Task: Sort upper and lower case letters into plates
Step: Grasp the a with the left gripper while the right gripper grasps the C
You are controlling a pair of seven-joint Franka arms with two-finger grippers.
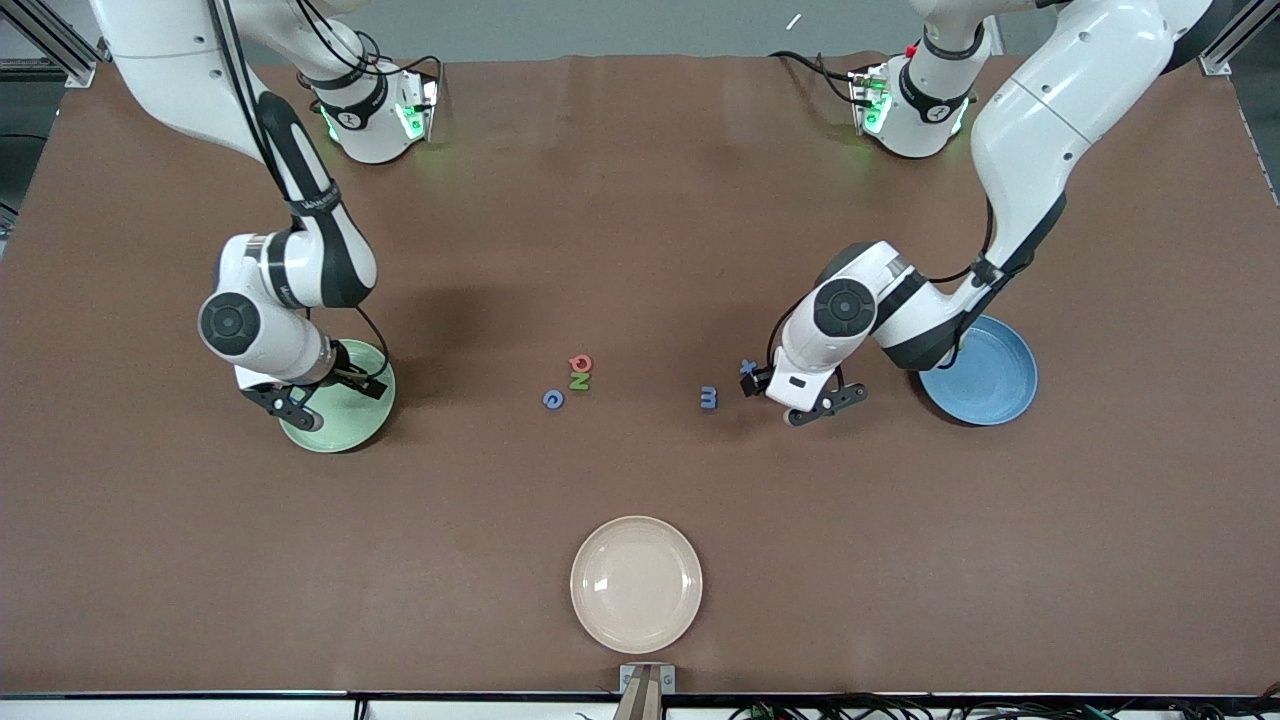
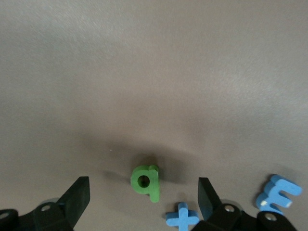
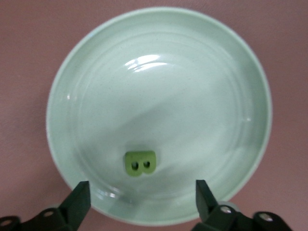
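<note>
Right gripper [image 3: 142,197]: apart over mint plate [image 3: 86,77], B [image 3: 140,162] inside. Left gripper [image 2: 144,197]: apart astride green a [image 2: 146,182]. Risk: x [image 2: 182,216] close, may snag.

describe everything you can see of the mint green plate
The mint green plate is round, shallow and rimmed, glossy with faint concentric rings, like glazed ceramic or melamine. It sits flat and upright on the brown table toward the right arm's end. One small green B lies flat inside it, off centre toward the rim. The right end effector hangs above it with open fingers, touching neither plate nor letter.
</note>
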